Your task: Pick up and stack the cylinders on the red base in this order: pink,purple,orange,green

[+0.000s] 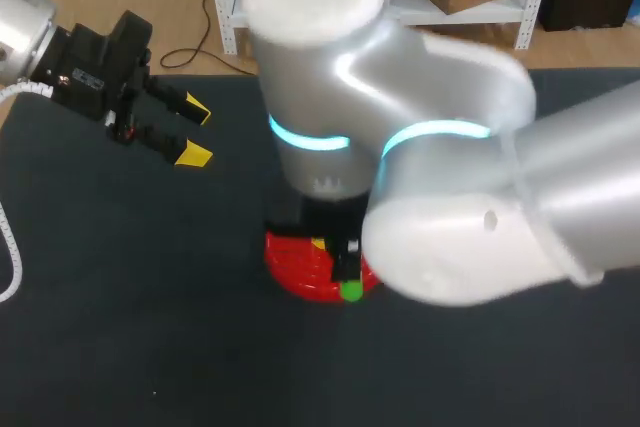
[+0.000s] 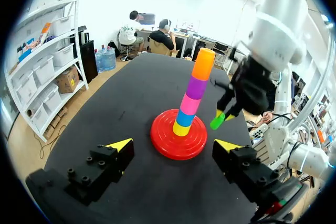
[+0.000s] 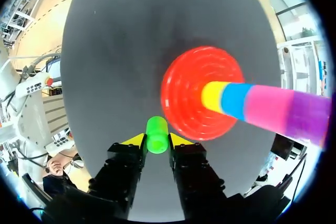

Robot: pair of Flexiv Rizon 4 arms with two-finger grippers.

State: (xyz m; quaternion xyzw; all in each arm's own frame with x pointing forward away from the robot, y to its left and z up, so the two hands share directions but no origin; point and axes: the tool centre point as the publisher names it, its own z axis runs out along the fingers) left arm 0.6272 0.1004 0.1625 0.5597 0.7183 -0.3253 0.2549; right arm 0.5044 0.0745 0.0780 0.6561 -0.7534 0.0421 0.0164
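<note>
On the red base (image 2: 167, 142) stands a stack (image 2: 192, 95) of yellow, blue, pink, purple and orange cylinders; it also shows in the right wrist view, on the red base (image 3: 189, 85). My right gripper (image 3: 157, 141) is shut on the green cylinder (image 3: 156, 135), close beside the base's rim. The left wrist view shows the green cylinder (image 2: 217, 120) tilted and low, beside the stack. My left gripper (image 1: 192, 132) is open and holds nothing, at the table's back left, well away from the base (image 1: 300, 265). The right arm hides the stack in the head view.
The black table (image 1: 120, 277) has bare surface to the left and front of the base. My right arm's bulky joints (image 1: 400, 147) hang over the table's middle and right.
</note>
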